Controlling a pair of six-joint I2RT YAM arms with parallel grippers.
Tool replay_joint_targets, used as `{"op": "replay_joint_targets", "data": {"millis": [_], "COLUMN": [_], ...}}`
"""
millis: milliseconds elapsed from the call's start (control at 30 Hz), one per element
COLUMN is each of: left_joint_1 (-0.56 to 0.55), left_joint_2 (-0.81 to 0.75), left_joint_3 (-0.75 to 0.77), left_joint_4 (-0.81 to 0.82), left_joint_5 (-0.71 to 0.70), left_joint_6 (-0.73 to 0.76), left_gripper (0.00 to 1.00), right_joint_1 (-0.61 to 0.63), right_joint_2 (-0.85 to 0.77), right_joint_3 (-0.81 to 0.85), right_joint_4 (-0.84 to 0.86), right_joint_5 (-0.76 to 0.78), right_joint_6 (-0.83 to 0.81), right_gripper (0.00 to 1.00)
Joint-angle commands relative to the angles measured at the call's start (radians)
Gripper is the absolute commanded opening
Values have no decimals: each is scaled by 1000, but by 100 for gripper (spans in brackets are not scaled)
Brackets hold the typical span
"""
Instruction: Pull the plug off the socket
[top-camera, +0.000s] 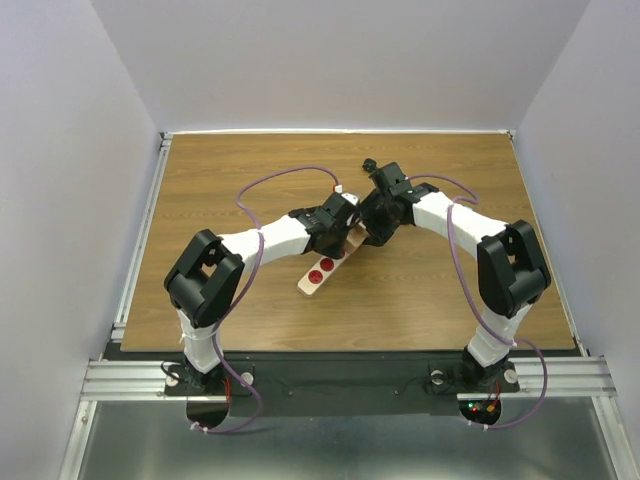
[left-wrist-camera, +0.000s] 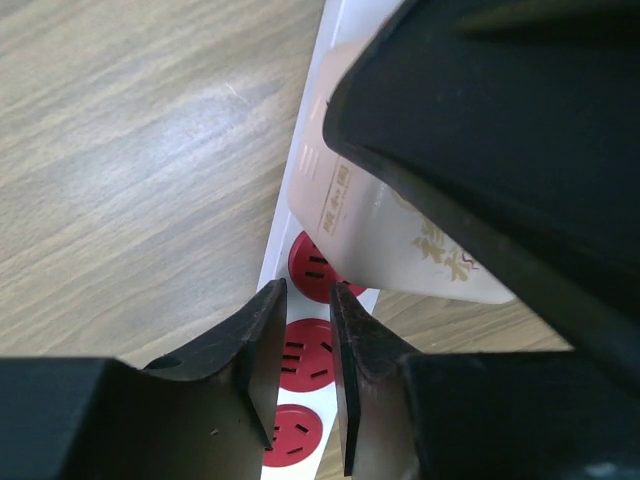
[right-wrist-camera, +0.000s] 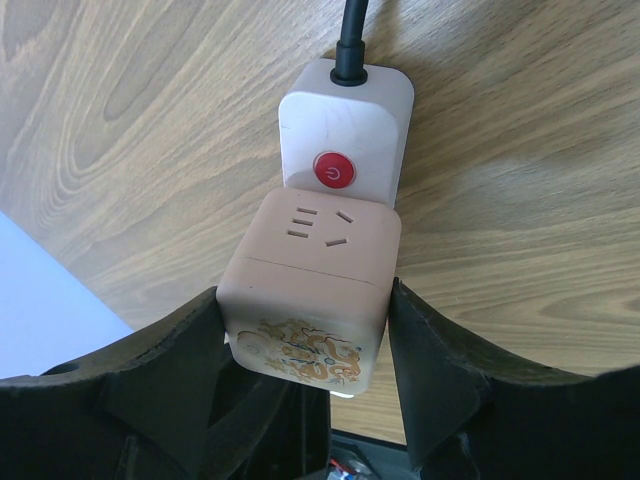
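Since the plug (right-wrist-camera: 310, 290) is a rigid, smooth-sided beige cube, probably light but seated by friction at the switch end of the socket (right-wrist-camera: 345, 125), it is being judged best taken by two opposite flat faces. It would then be drawn straight off the socket's face, so that the pins are not being levered. Those faces are being clasped by the right gripper (right-wrist-camera: 305, 290), whose fingers (right-wrist-camera: 425, 350) are being pressed against both sides of the cube, grasping it. The left gripper (left-wrist-camera: 307, 292) is being held over the socket's red outlets (left-wrist-camera: 303, 362), just along from the plug. Its fingers (left-wrist-camera: 255, 350) are being held only narrowly parted, with nothing gripped. Whether the socket is being touched by them cannot be told.
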Motion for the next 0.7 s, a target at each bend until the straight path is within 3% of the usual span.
{"op": "replay_joint_targets", "data": {"millis": [0, 667], "left_joint_1": [-5, -25], "left_joint_2": [7, -35], "left_joint_3": [26, -127], "left_joint_4": [-23, 31], "left_joint_5": [16, 51], "left_joint_6": [48, 26], "left_gripper": [34, 35], "right_joint_1": [28, 30], "right_joint_2": [46, 66], "right_joint_3": [12, 18], "right_joint_4": [-10, -10], "right_joint_5": [-35, -61], "right_joint_6": [-1, -1], "right_gripper": [54, 54]}}
